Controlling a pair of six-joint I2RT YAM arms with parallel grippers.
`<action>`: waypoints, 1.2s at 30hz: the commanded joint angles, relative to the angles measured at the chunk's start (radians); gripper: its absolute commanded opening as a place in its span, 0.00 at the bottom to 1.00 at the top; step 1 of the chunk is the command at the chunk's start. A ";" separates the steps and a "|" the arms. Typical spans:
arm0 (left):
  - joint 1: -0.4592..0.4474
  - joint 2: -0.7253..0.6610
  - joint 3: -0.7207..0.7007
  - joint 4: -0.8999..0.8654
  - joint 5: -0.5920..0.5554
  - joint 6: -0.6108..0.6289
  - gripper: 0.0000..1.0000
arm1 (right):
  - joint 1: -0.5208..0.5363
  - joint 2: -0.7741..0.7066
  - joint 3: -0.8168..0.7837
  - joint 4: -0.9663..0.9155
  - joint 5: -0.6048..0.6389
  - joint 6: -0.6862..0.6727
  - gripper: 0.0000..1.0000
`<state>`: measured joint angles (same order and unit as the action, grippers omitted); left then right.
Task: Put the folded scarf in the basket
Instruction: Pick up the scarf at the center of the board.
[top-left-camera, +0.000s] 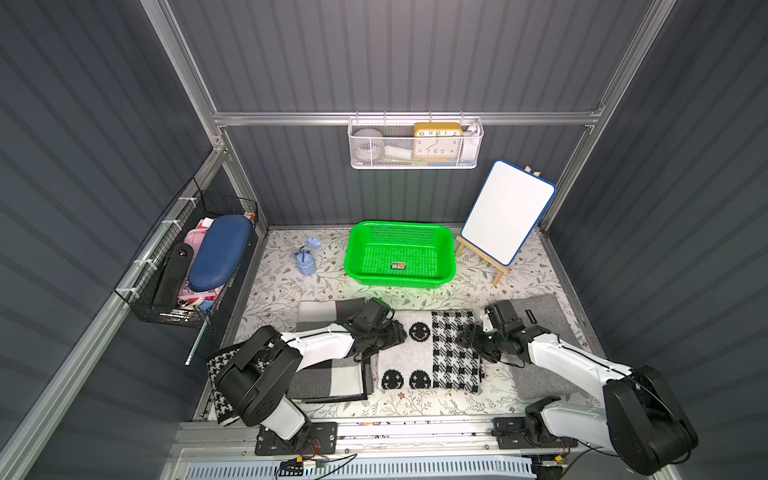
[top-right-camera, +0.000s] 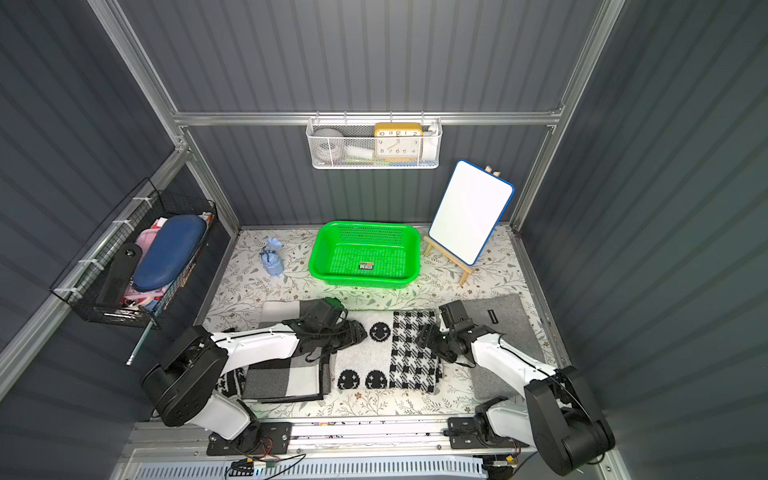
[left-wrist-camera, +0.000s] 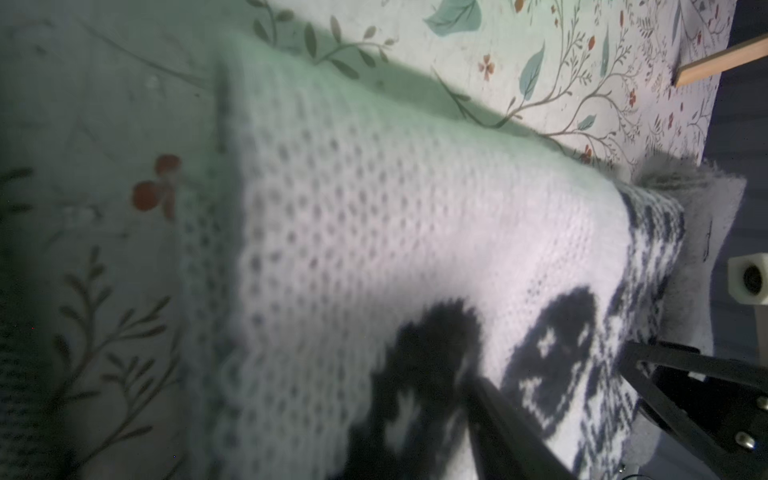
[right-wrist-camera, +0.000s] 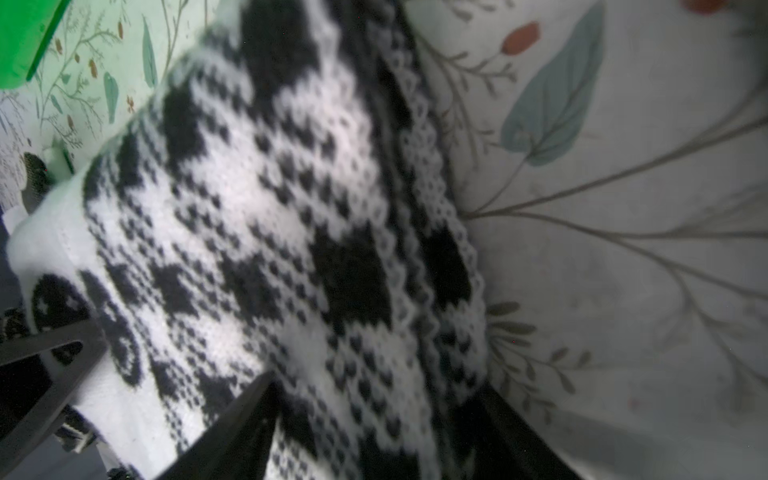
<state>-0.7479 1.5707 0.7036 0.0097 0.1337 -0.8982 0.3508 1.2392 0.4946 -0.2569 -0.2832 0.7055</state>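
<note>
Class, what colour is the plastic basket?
The basket is bright green; clearest in a top view.

scarf (top-left-camera: 432, 349): fuzzy knit | basket (top-left-camera: 399, 283): glossy plast. | easel (top-left-camera: 500, 272): bare wood

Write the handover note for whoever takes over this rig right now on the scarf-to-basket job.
Left gripper: at the left edge of the scarf, jaws at the cloth, grip unclear.
Right gripper: at its right edge, jaws at the cloth, grip unclear.
Scarf: folded, flat on the table, in front of the basket, which holds no cloth.
Done: both arms positioned at the scarf.
Left: clamp, lift together, carry over the basket, release.
</note>
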 joint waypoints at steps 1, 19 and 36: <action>-0.013 0.031 -0.018 -0.050 0.014 -0.002 0.55 | 0.025 0.017 0.016 -0.016 0.003 0.007 0.52; -0.054 -0.377 -0.074 -0.150 -0.016 -0.038 0.00 | 0.206 -0.456 -0.004 -0.164 0.055 0.180 0.00; 0.104 -0.257 0.365 -0.270 -0.201 0.166 0.00 | 0.203 -0.252 0.433 -0.174 0.242 0.040 0.00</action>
<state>-0.6918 1.2652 0.9813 -0.2680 -0.0219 -0.8360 0.5571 0.9245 0.8310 -0.4374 -0.1081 0.8196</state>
